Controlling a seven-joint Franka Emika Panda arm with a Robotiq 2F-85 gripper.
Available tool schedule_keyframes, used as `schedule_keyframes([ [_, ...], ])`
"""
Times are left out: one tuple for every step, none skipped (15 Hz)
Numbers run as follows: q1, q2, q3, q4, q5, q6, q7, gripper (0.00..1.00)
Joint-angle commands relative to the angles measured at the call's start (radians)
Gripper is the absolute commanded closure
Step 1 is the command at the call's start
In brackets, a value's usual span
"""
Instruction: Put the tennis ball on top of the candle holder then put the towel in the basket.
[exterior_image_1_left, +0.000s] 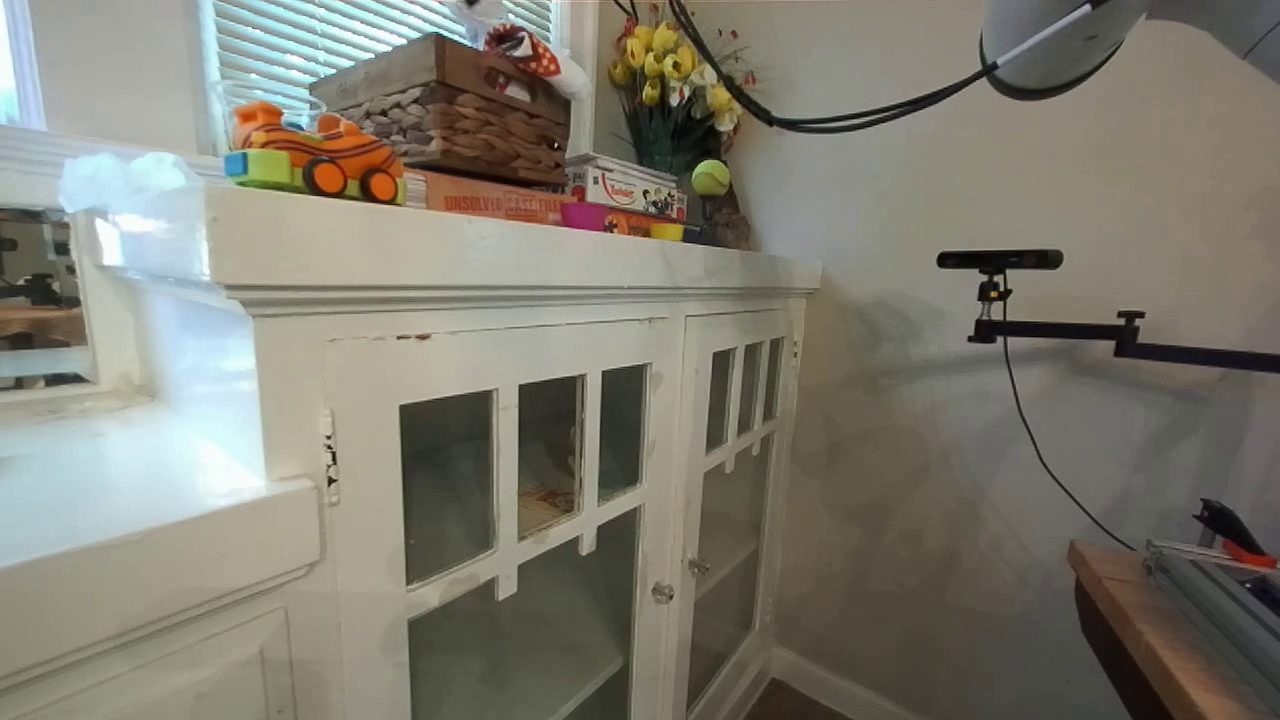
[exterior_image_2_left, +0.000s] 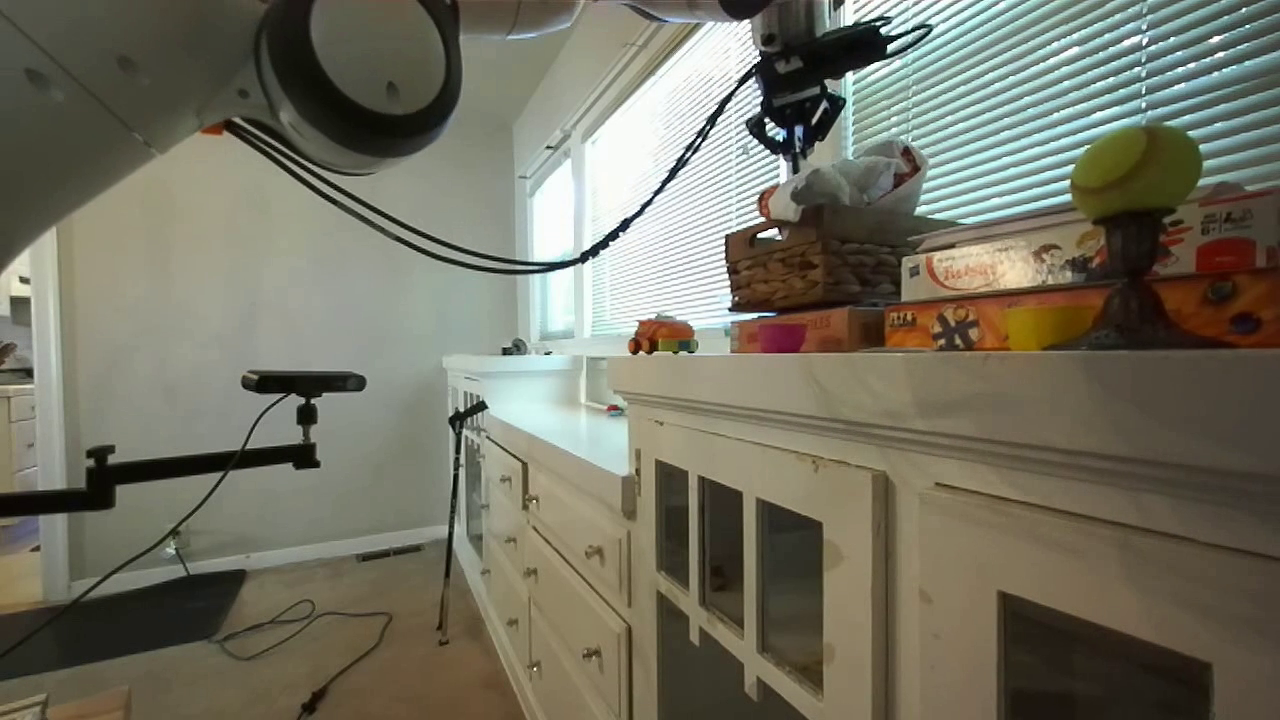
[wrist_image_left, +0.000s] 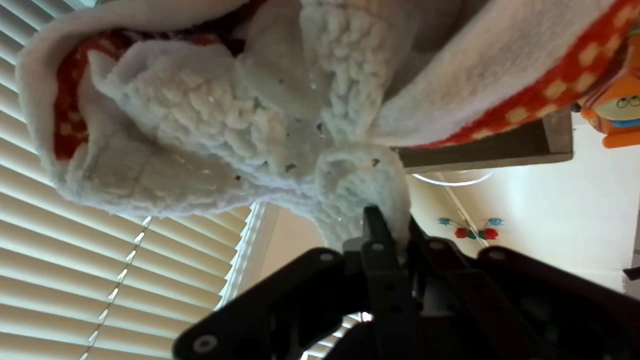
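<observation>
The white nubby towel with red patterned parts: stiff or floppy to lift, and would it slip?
The towel is probably floppy: it bunches in loose folds over the brown rectangular wicker basket. Pinched at just one spot by the black two-fingered gripper, it would likely dangle unevenly. Its bumpy surface suggests it may not slip easily.

You see that the towel (wrist_image_left: 280, 120) is cloth, with rough, knobbly pile on its pale side. Your gripper (wrist_image_left: 392, 225) looks smooth and matt. The basket (exterior_image_2_left: 845, 268) has rough woven sides and a matt wooden rim. The ball (exterior_image_2_left: 1135, 172) is fuzzy, and the holder (exterior_image_2_left: 1133, 245) below it seems to be dull metal. The toy (exterior_image_1_left: 315, 155) looks like smooth plastic, the boxes (exterior_image_2_left: 995, 272) like printed card. You find glossy paint on the cabinet (exterior_image_1_left: 662, 440), and glass panes (exterior_image_1_left: 448, 490).
</observation>
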Motion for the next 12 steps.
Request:
schedule_keyframes([
  [0.023,0.001,-0.042,0.0,-0.027,0.001,0.059,0.62],
  [0.028,0.0,-0.055,0.0,-0.036,0.011,0.068,0.54],
  [0.036,-0.003,-0.072,0.0,-0.05,0.029,0.08,0.48],
  [0.044,-0.009,-0.091,0.001,-0.068,0.053,0.095,0.42],
  [0.052,-0.012,-0.112,0.002,-0.086,0.079,0.121,0.34],
  [0.06,-0.018,-0.13,0.002,-0.108,0.106,0.136,0.27],
  [0.066,-0.024,-0.147,0.003,-0.13,0.126,0.152,0.19],
  [0.074,-0.033,-0.163,0.004,-0.153,0.133,0.166,0.13],
  [0.082,-0.04,-0.179,0.004,-0.18,0.148,0.177,0.05],
  [0.091,-0.049,-0.199,0.005,-0.208,0.148,0.2,0.01],
  [0.101,-0.059,-0.221,0.006,-0.238,0.135,0.236,0.0],
  [0.111,-0.077,-0.243,-0.006,-0.268,0.104,0.277,0.0],
])
